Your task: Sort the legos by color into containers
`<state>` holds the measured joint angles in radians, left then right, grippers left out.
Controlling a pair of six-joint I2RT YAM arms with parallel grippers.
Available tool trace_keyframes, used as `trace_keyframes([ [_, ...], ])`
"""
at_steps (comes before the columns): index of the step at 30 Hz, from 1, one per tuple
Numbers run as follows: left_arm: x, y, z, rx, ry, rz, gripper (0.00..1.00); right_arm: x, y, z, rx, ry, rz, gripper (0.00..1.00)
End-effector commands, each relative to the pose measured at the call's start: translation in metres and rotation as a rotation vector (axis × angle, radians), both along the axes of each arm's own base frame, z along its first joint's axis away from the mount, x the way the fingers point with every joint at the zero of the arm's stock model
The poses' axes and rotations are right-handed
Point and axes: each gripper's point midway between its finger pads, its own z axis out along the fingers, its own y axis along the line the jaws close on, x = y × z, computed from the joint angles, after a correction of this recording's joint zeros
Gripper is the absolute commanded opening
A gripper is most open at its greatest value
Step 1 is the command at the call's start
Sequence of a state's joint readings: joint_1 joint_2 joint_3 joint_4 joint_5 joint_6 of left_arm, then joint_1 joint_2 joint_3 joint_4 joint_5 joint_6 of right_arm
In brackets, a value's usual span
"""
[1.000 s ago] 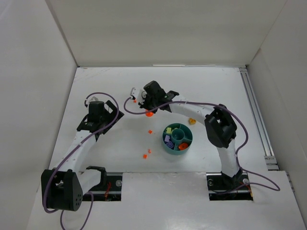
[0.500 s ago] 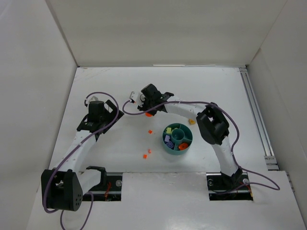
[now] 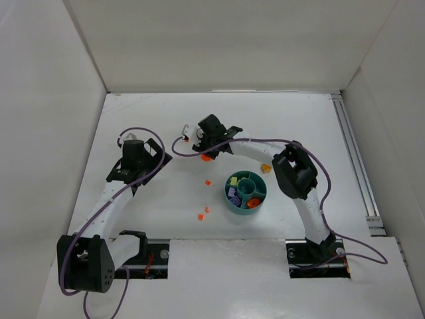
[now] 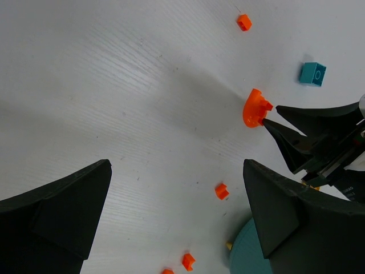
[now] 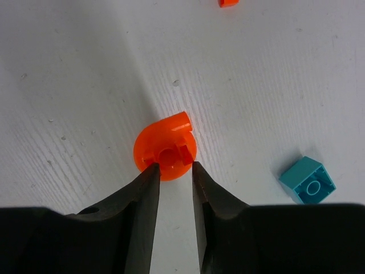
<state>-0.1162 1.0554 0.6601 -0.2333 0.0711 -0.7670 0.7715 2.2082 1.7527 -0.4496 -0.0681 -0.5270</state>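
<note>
An orange round lego (image 5: 165,145) lies on the white table, also seen as the orange piece (image 3: 206,157) from above. My right gripper (image 5: 172,166) is open by a narrow gap, and its fingertips (image 5: 149,171) rest at the piece's near edge. A teal brick (image 5: 307,180) lies just to its right. The round teal dish (image 3: 242,206) holds purple, yellow and orange bits in separate sections. My left gripper (image 4: 177,222) hangs wide open over bare table to the left, holding nothing. Small orange legos (image 4: 221,191) lie between it and the dish.
A yellow lego (image 3: 265,168) sits beside the dish's far right rim. Loose orange bits (image 3: 201,216) lie left of the dish, and another (image 4: 244,21) lies farther back. White walls enclose the table on three sides, with a rail (image 3: 355,159) along the right.
The right gripper's jaws have opened from shut to a narrow gap while its wrist shifted down and slightly left. The orange round piece stays on the table. The left arm has not moved.
</note>
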Motion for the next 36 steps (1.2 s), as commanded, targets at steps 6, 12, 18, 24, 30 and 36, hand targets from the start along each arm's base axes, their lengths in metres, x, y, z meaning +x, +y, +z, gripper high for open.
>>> trace_keyframes([
  [6, 0.002, -0.002, 0.003, -0.004, -0.027, -0.019, 1.0, 0.004, 0.013, 0.0, 0.041, 0.006, 0.016, 0.37],
  [12, 0.002, -0.002, 0.003, -0.004, -0.027, -0.019, 1.0, -0.002, 0.02, 0.01, 0.082, 0.014, 0.058, 0.47],
  [18, 0.003, -0.004, 0.002, -0.01, -0.027, -0.025, 1.0, -0.003, 0.027, 0.03, 0.135, -0.028, 0.107, 0.61],
  [24, 0.003, -0.004, 0.002, -0.01, -0.027, -0.025, 1.0, -0.008, 0.029, 0.024, 0.134, -0.003, 0.132, 0.65],
  [30, 0.003, -0.004, -0.001, -0.01, -0.018, -0.025, 1.0, -0.021, 0.031, 0.033, 0.177, -0.012, 0.203, 0.66],
  [36, 0.003, -0.004, -0.001, -0.01, -0.018, -0.025, 1.0, -0.031, 0.031, 0.062, 0.217, -0.091, 0.308, 0.74],
])
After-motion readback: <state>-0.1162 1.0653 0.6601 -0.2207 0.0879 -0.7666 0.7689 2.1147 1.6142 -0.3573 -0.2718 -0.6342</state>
